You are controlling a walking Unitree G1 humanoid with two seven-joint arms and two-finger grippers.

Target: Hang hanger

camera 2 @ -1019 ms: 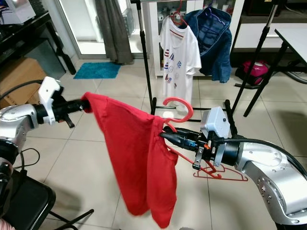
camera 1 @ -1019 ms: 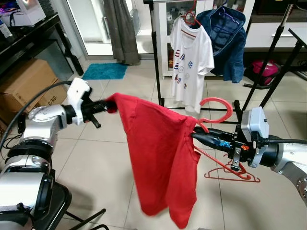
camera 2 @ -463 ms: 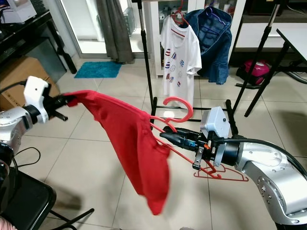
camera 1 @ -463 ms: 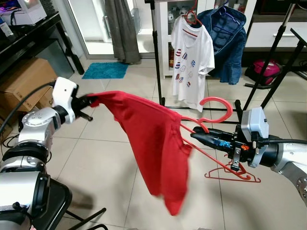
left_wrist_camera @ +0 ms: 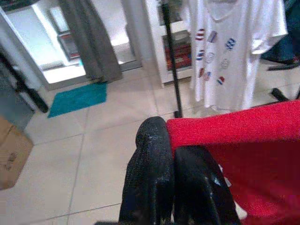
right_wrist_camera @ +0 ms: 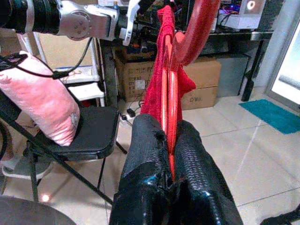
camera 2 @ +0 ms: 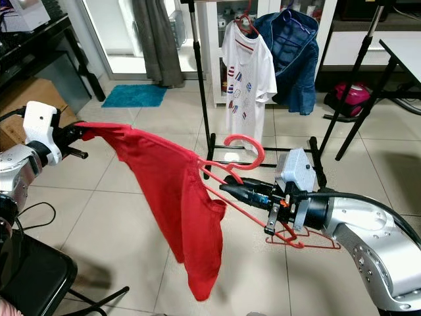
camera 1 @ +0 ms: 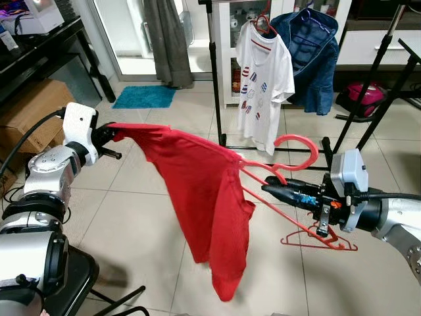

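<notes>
A red hanger (camera 1: 299, 141) is clamped at its neck by my right gripper (camera 1: 266, 187), which is shut on it at mid-height on the right. A red shirt (camera 1: 204, 191) hangs from the hanger's left arm and droops toward the floor. My left gripper (camera 1: 108, 135) is shut on the shirt's far edge and holds it stretched out to the left. In the left wrist view the black fingers (left_wrist_camera: 154, 178) pinch red cloth (left_wrist_camera: 253, 140). The right wrist view has the fingers (right_wrist_camera: 145, 154) closed around the hanger's red wire (right_wrist_camera: 197, 33).
A black clothes rack (camera 1: 214, 72) stands behind, carrying a white printed T-shirt (camera 1: 263, 79) and a blue jacket (camera 1: 312, 56). Cardboard boxes (camera 1: 33, 112) sit at the left, a black chair (camera 1: 72, 283) at the lower left, table legs (camera 1: 388, 72) at the right.
My left gripper has swung further left and slightly up with the shirt's edge, drawing the cloth off the hanger. The right gripper and hanger have stayed in place.
</notes>
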